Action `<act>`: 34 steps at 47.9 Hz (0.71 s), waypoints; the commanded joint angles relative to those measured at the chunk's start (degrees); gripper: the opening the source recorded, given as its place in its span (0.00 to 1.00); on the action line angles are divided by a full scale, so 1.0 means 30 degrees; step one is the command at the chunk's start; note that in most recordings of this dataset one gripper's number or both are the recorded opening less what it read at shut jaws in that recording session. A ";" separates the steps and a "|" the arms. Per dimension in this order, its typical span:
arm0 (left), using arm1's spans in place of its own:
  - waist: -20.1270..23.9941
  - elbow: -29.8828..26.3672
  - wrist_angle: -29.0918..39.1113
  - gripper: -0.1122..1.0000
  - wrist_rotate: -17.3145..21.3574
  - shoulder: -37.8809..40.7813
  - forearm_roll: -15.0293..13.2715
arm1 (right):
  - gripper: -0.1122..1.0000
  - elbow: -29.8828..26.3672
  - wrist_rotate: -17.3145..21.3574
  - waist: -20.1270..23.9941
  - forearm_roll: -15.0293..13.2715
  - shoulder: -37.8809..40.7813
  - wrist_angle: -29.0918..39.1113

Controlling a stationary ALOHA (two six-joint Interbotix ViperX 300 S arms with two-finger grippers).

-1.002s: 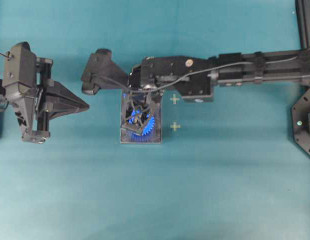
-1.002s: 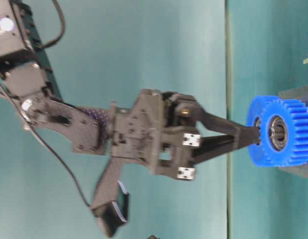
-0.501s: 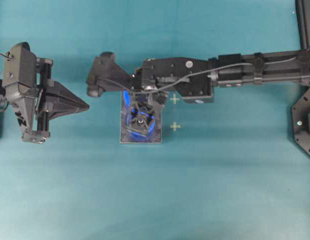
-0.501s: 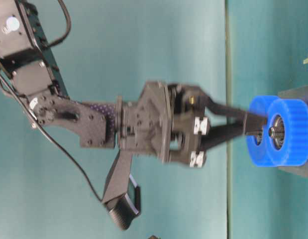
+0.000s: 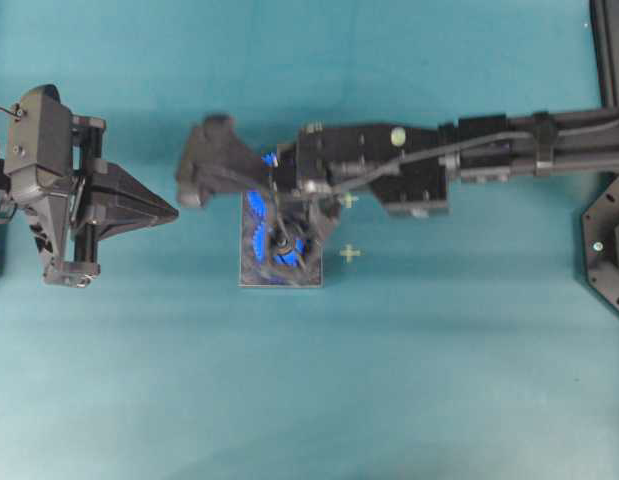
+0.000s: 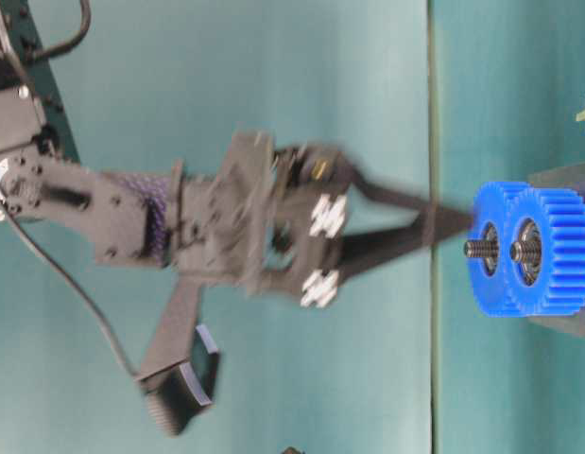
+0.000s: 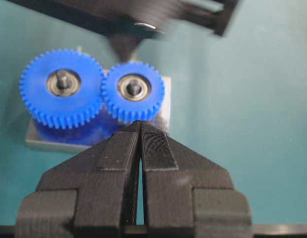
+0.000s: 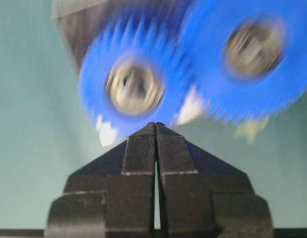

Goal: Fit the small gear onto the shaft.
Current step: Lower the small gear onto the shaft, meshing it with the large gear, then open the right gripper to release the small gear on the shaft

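The small gear (image 7: 133, 91) sat on the shaft (image 7: 134, 88), whose silvery tip showed through the dark hub, on the dark grey plate (image 7: 164, 115) near the middle of the desk (image 5: 309, 400). Its teeth meshed with those of the larger blue gear (image 7: 62, 88) just beside it on the same plate. The right tool (image 8: 155, 126) was clenched with nothing between its fingers, its tip just clear of the small gear; from table level its arm looked blurred, the closed fingertips (image 6: 453, 222) near the gear's face. The left tool (image 7: 140, 125) was also clenched and empty, parked well apart toward the left edge of the desk and pointing at the plate.
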 commanded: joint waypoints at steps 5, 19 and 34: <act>-0.0029 -0.0176 -0.0264 0.10 -0.0029 -0.0059 0.0059 | 0.10 -0.0615 -0.0439 -0.0264 -0.0029 0.0645 -0.0615; 0.0000 -0.0088 -0.0293 0.10 -0.0029 -0.0059 0.0059 | 0.10 0.0234 -0.0322 -0.0117 0.0205 0.0469 -0.0293; -0.0029 0.0029 -0.0586 0.10 -0.0029 -0.0029 0.0059 | 0.10 0.2373 0.0645 0.1318 0.1318 -0.1465 0.0527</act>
